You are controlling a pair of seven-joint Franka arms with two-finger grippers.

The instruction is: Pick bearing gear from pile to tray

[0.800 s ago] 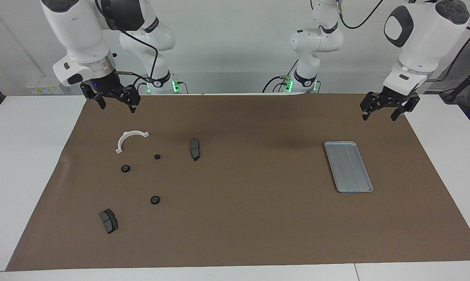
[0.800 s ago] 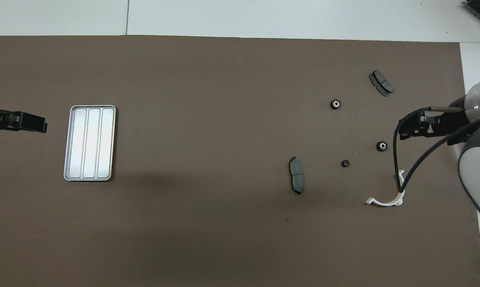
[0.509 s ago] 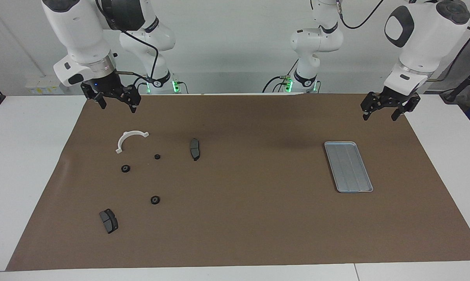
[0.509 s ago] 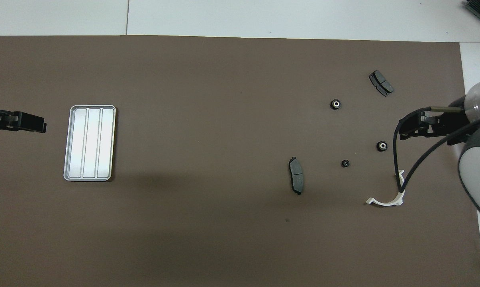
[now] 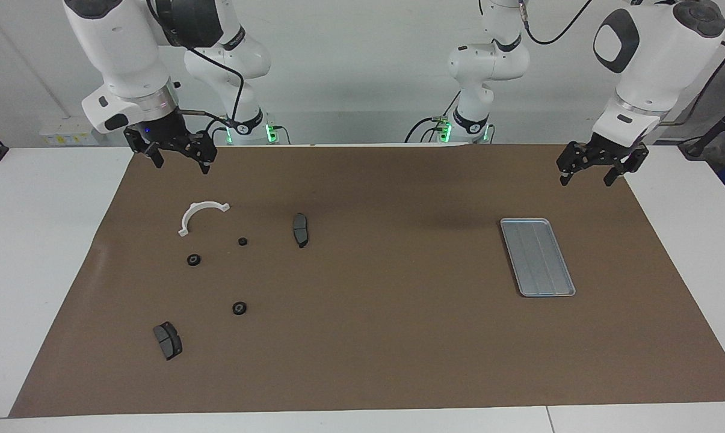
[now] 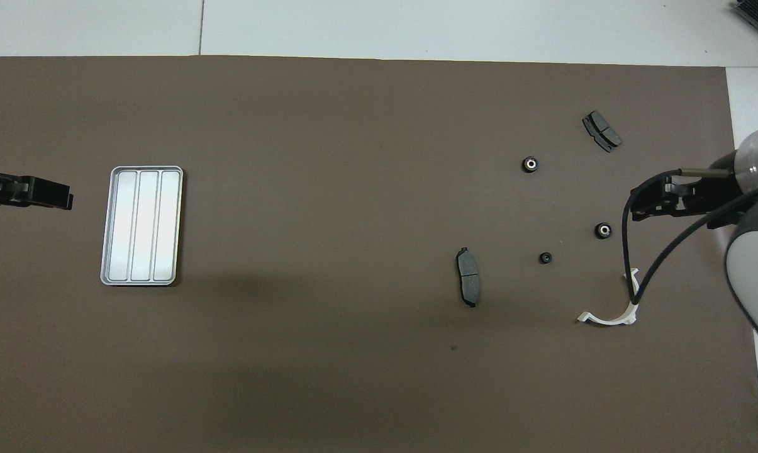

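Observation:
The pile lies scattered at the right arm's end of the brown mat. It holds a white half-ring bracket, two dark brake pads and three small black bearing gears. In the overhead view the gears lie apart from one another. My right gripper hangs open and empty over the mat by the pile. The silver tray lies empty at the left arm's end. My left gripper hangs open and empty over the mat beside the tray.
The brown mat covers most of the white table. The right arm's black cable loops over the bracket in the overhead view. Both arm bases stand at the robots' edge of the table.
Both grippers have barely drifted in the air. Nothing on the mat has moved.

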